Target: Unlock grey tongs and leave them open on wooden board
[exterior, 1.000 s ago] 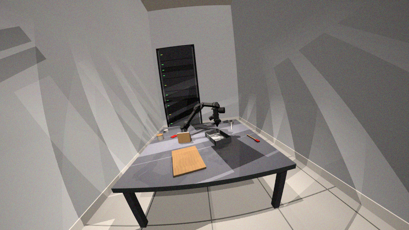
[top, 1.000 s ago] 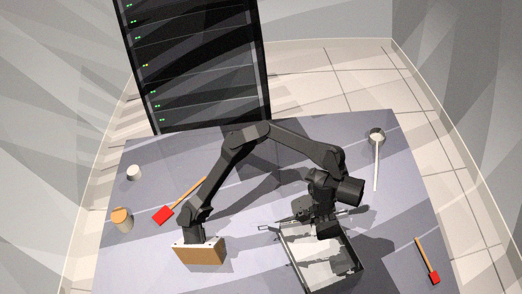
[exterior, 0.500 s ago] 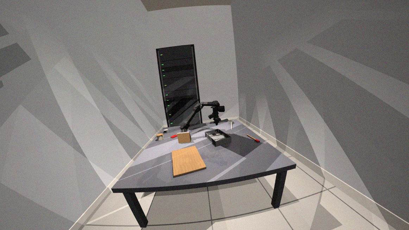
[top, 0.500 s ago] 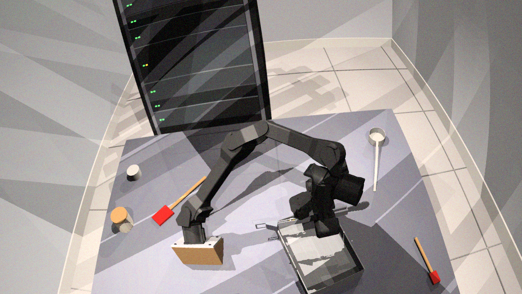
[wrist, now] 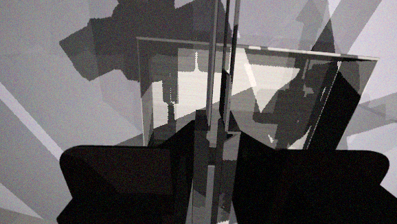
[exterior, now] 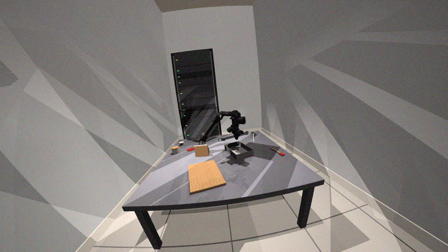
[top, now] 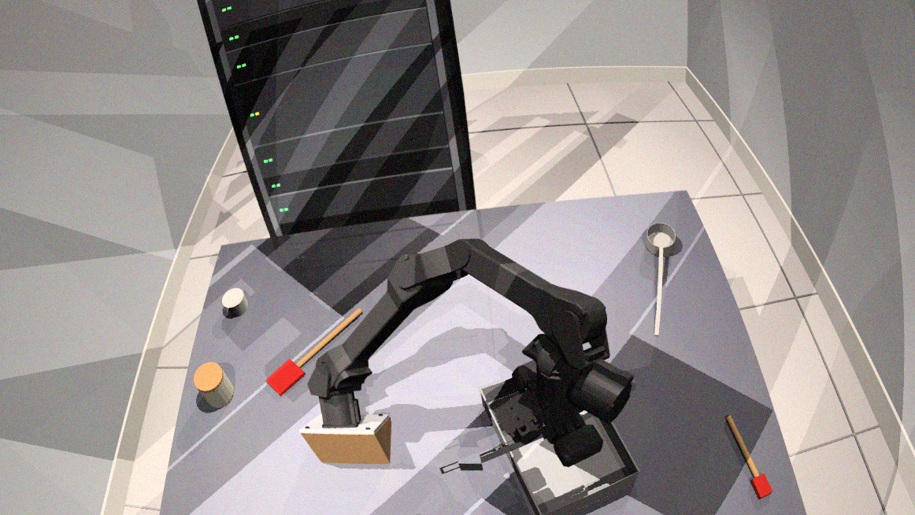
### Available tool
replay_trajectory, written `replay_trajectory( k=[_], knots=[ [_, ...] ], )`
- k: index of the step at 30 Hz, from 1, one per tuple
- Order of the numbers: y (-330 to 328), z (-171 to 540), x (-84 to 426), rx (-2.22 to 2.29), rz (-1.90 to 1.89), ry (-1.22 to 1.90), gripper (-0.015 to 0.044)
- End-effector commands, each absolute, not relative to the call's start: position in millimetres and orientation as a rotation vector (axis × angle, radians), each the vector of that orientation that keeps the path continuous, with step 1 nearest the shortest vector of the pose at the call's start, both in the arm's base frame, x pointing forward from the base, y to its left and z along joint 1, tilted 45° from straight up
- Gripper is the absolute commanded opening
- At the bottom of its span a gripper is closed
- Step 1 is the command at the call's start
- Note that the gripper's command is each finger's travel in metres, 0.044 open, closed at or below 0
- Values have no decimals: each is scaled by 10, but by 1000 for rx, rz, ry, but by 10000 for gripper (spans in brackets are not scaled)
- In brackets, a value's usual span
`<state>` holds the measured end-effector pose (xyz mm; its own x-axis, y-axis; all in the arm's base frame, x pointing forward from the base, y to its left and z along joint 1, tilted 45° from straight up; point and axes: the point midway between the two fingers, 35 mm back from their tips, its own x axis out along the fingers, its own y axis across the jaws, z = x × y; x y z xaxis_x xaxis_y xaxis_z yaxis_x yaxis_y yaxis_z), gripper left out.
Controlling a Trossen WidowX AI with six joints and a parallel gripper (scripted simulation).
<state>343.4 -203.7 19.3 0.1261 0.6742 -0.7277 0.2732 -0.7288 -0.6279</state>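
Note:
The grey tongs (top: 471, 461) (exterior: 221, 139) (wrist: 211, 69) hang above the roasting tin (top: 595, 498) (exterior: 246, 153) (wrist: 340, 110), roughly level. Their hinge end sticks out left of the gripper in the top view. My gripper (exterior: 236, 138) (wrist: 207, 126) is shut on the tongs, and the two arms lie close together between the fingers. The tip end is hidden behind the arm in the top view, and I cannot tell the lock's state. The wooden board (exterior: 205, 177) lies nearer the front edge in the exterior view, with nothing on it.
The arm stands on a wooden block (top: 355, 446) (exterior: 201, 150). At the left are a cork-topped jar (top: 213, 383) (exterior: 175, 150), a white cup (top: 235, 301) and a red spatula (top: 284, 377). At the right are a long-handled pan (top: 661, 238) and a small red brush (top: 761, 485) (exterior: 282, 153).

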Motion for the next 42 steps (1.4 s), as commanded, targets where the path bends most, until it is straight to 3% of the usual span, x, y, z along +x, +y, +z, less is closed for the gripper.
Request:
replay_trajectory(
  k=[1, 23, 33, 42],
  knots=[
    [-2269, -17, 3289, -2138, 1627, -1013, -150],
    [-3004, -966, 2382, -2405, 1484, -1530, -150],
    [-3036, -1005, 2320, -2419, 1474, -1558, -150],
    [-3278, -1178, 1806, -2513, 1422, -1745, -150]
  ],
)
